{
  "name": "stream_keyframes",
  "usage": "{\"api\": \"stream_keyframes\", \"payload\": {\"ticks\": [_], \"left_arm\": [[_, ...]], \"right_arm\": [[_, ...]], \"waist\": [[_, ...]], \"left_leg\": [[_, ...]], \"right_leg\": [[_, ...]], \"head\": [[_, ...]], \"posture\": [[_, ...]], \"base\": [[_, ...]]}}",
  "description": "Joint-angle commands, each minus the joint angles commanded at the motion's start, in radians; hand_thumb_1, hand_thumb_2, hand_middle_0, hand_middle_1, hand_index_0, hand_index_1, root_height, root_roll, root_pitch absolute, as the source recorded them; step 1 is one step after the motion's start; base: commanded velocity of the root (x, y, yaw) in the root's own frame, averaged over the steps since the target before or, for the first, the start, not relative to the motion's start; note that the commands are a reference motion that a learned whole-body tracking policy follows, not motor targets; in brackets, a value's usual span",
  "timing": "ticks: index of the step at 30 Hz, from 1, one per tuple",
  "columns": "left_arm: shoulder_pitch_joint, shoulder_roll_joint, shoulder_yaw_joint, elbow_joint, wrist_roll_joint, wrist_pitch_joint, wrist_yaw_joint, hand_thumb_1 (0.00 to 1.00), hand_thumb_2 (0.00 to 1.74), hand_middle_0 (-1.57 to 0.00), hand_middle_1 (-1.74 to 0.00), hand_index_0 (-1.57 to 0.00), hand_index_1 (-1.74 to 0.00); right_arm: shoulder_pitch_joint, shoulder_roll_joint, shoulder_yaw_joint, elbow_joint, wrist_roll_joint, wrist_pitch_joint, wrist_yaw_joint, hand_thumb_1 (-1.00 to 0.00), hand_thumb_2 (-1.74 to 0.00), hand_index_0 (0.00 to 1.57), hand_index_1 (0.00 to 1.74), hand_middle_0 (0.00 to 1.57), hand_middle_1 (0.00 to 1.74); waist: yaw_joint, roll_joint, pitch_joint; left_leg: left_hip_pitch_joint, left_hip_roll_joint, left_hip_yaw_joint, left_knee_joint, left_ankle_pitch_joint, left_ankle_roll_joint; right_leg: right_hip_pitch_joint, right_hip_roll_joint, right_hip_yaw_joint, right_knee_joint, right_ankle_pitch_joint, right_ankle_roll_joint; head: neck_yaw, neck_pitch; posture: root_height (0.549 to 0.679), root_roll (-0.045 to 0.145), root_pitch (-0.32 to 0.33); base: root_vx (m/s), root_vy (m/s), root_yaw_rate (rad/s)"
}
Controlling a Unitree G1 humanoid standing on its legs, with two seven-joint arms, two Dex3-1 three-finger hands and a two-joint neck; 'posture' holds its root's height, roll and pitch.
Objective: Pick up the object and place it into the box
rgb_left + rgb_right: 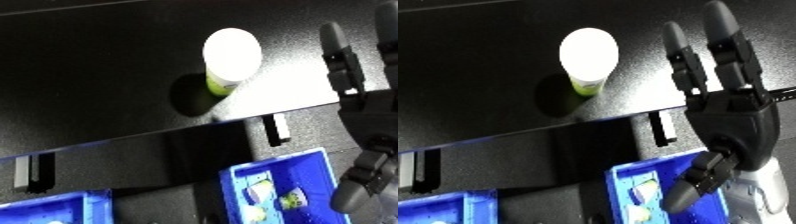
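Right hand fingers straight — beside cup, apart.

A cup is set on the surface, left of the right robot hand; a bin is placed nearer, below both.

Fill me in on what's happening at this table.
A white-capped bottle with a green body stands on the black table, untouched. The right robot hand hangs beside it, fingers straight and open, holding nothing. Nearer the robot, a blue bin already holds a few small items. The left hand isn't in view. The pickup hasn't happened yet.
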Motion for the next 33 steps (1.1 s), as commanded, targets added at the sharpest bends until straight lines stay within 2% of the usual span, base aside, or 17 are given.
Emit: {"api": "stream_keyframes", "payload": {"ticks": [9,18,23,33], "left_arm": [[-0.001,-0.002,-0.034,-0.026,0.011,0.015,0.009,0.00,0.00,0.00,0.00,0.00,0.00],[-0.013,-0.003,-0.068,-0.046,0.010,0.025,0.010,0.00,0.00,0.00,0.00,0.00,0.00],[-0.014,-0.004,-0.082,-0.052,0.011,0.035,0.006,0.00,0.00,0.00,0.00,0.00,0.00],[-0.018,0.001,-0.105,-0.081,0.006,0.054,0.003,0.00,0.00,0.00,0.00,0.00,0.00]], "right_arm": [[-0.128,-0.071,0.095,0.091,-0.118,0.129,-0.196,0.00,0.00,0.00,0.00,0.00,0.00],[-0.249,-0.106,0.174,0.210,-0.177,0.217,-0.342,0.00,0.00,0.00,0.00,0.00,0.00],[-0.294,-0.115,0.210,0.281,-0.185,0.256,-0.362,0.00,0.00,0.00,0.00,0.00,0.00],[-0.394,-0.118,0.288,0.399,-0.191,0.328,-0.334,0.00,0.00,0.00,0.00,0.00,0.00]], "waist": [[0.024,0.011,0.011],[0.049,0.025,0.021],[0.060,0.032,0.023],[0.080,0.050,0.030]], "left_leg": [[-0.005,-0.012,-0.010,0.002,0.005,0.0031],[-0.017,-0.025,-0.020,0.014,0.002,0.0069],[-0.023,-0.031,-0.024,0.026,-0.003,0.0106],[-0.034,-0.042,-0.029,0.043,-0.008,0.0141]], "right_leg": [[-0.007,-0.0044,-0.002,0.011,-0.004,-0.0098],[-0.017,-0.0125,-0.007,0.026,-0.008,-0.0182],[-0.021,-0.0173,-0.008,0.037,-0.012,-0.0233],[-0.033,-0.0264,-0.005,0.056,-0.018,-0.0308]], "head": [[0.084,0.020],[0.185,0.038],[0.230,0.047],[0.311,0.075]], "posture": [[0.641,0.045,-0.038],[0.639,0.050,-0.038],[0.639,0.054,-0.040],[0.637,0.062,-0.043]], "base": [[0.028,0.000,0.029],[0.021,0.003,0.053],[0.036,0.006,0.038],[0.022,0.015,0.041]]}}
